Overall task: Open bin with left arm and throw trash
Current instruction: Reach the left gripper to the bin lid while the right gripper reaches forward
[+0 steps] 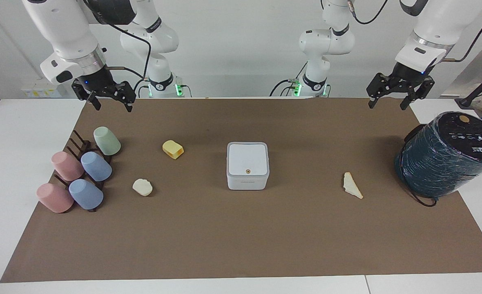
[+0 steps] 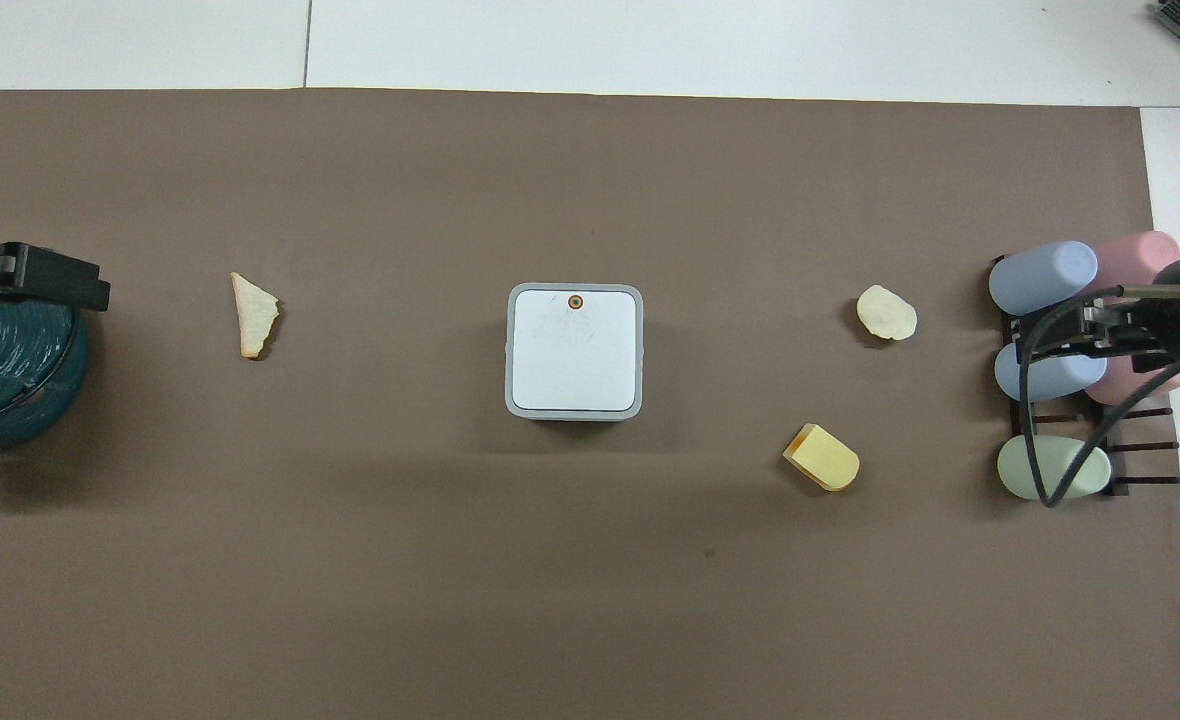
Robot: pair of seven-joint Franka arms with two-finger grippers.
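A white table [image 1: 18, 155] carries a broad brown paper mat [image 1: 241, 237] over most of its top; at the mat's middle stands a small white square bin [image 1: 247, 165] with rounded corners, its flat lid down; toward the right arm's end lie a yellow hollow rounded block [image 1: 172, 149] and, farther from the robots, a cream scalloped lump [image 1: 142, 187]; past these, at the mat's edge, sits a dark slatted rack [image 1: 76, 141] bearing pastel pink, blue and green cups [image 1: 96, 166]; toward the left arm's end lies a pale cream triangular wedge [image 1: 352, 185]; a big dark teal plastic-wrapped cylinder [image 1: 447, 155] stands tilted at that end.
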